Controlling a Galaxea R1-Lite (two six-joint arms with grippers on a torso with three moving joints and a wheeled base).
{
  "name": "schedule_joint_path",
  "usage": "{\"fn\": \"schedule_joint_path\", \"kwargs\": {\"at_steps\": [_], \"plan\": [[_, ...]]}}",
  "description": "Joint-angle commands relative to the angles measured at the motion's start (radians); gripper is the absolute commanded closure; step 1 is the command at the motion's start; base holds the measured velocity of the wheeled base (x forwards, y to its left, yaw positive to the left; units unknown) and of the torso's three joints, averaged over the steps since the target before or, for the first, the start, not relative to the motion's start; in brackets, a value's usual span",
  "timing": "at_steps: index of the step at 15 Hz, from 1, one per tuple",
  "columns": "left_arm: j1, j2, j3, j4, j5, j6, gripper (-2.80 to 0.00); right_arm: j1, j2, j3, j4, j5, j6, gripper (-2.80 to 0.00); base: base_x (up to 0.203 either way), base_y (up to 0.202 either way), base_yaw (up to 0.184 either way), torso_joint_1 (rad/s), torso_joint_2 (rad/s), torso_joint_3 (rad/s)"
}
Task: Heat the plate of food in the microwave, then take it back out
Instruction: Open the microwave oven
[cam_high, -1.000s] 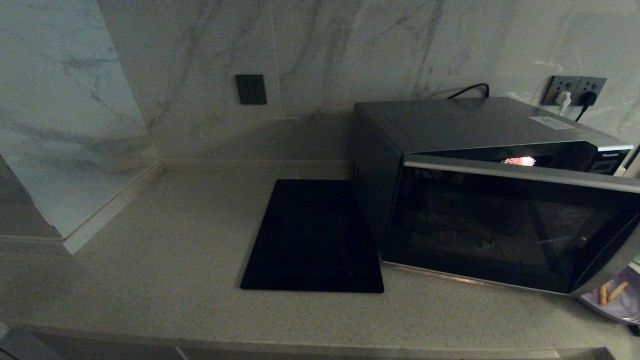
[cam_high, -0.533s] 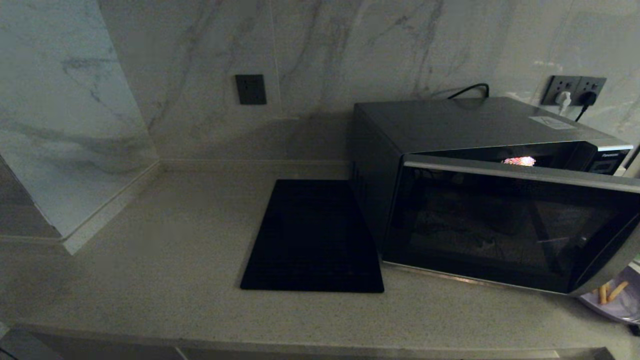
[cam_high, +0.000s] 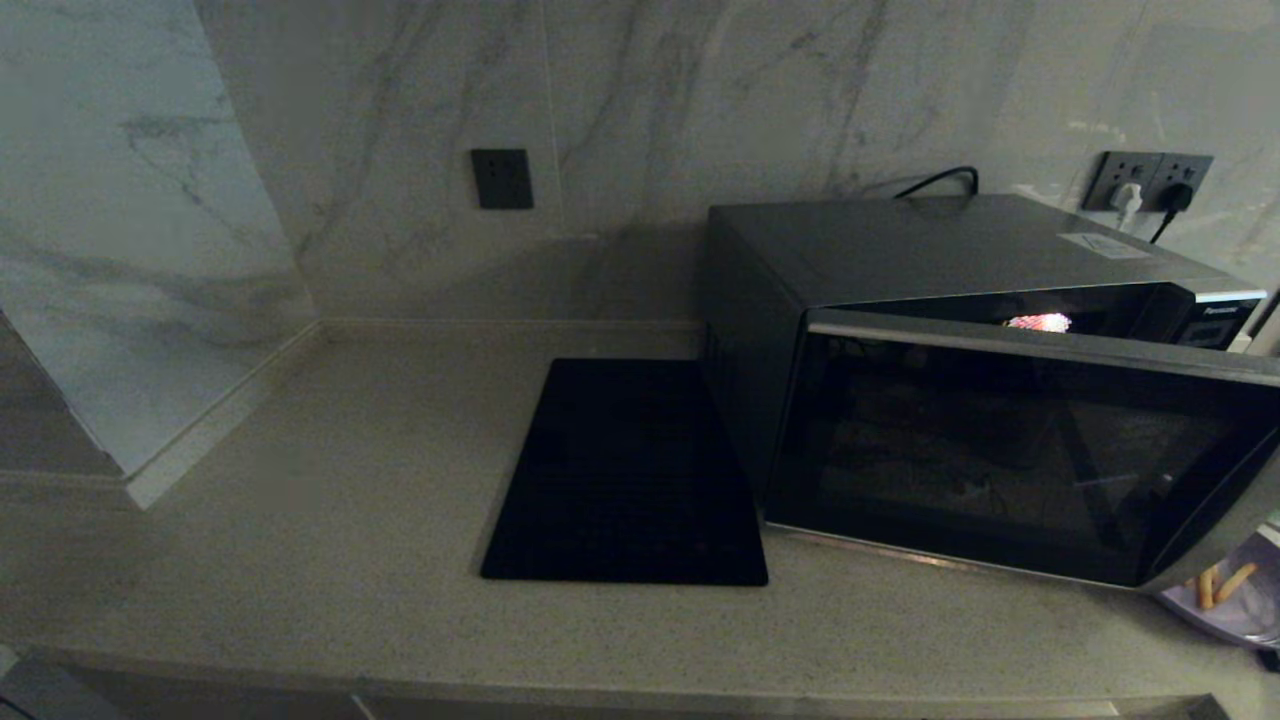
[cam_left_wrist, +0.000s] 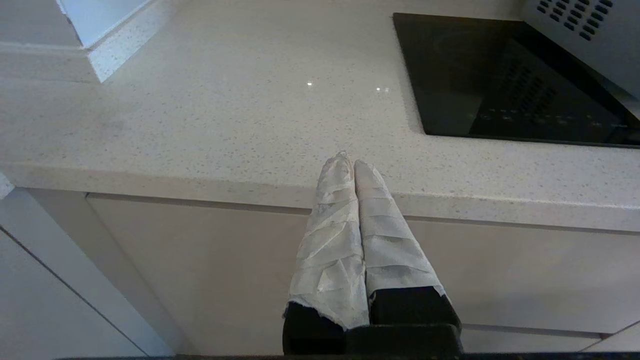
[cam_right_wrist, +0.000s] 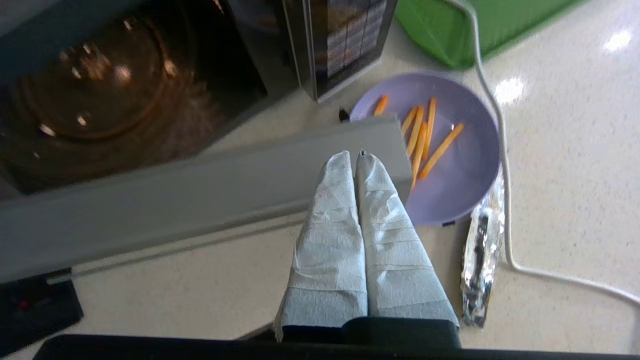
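right end effector, tips pressed together, sits at the edge of the microwave door, swung part open. plate of food lies just beyond it on the surface. swing wide, clear that plate. left end effector parked, closed.

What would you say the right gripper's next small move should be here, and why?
Probably swing the microwave door wider. The right gripper is shut, its tips at the door's free edge, and the door stands only partly open, so the cavity is half blocked. The purple plate of fries sits on the counter beside the microwave, partly under that edge. The left gripper is parked, shut, at the counter's front edge.
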Motion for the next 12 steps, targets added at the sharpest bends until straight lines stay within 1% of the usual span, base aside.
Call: {"fn": "schedule_joint_path", "kwargs": {"at_steps": [1, 7, 10, 12], "plan": [[0.0, -0.002, 0.0, -0.001, 0.0, -0.001, 0.0, -0.001, 0.006, 0.029, 0.004, 0.008, 0.001, 0.0, 0.0, 0.0, 0.0, 0.0, 0.0, 0.0], [0.0, -0.002, 0.0, -0.001, 0.0, -0.001, 0.0, 0.0, 0.019, 0.09, 0.002, 0.058, 0.004, 0.0, 0.0, 0.0, 0.0, 0.0, 0.0, 0.0], [0.0, -0.002, -0.001, -0.001, 0.0, -0.001, 0.0, 0.001, 0.007, 0.1, 0.004, 0.075, 0.046, 0.0, 0.0, 0.0, 0.0, 0.0, 0.0, 0.0], [0.0, -0.002, 0.0, -0.001, 0.0, -0.001, 0.0, 0.0, -0.02, 0.101, 0.005, 0.086, 0.044, 0.0, 0.0, 0.0, 0.0, 0.0, 0.0, 0.0]]}}
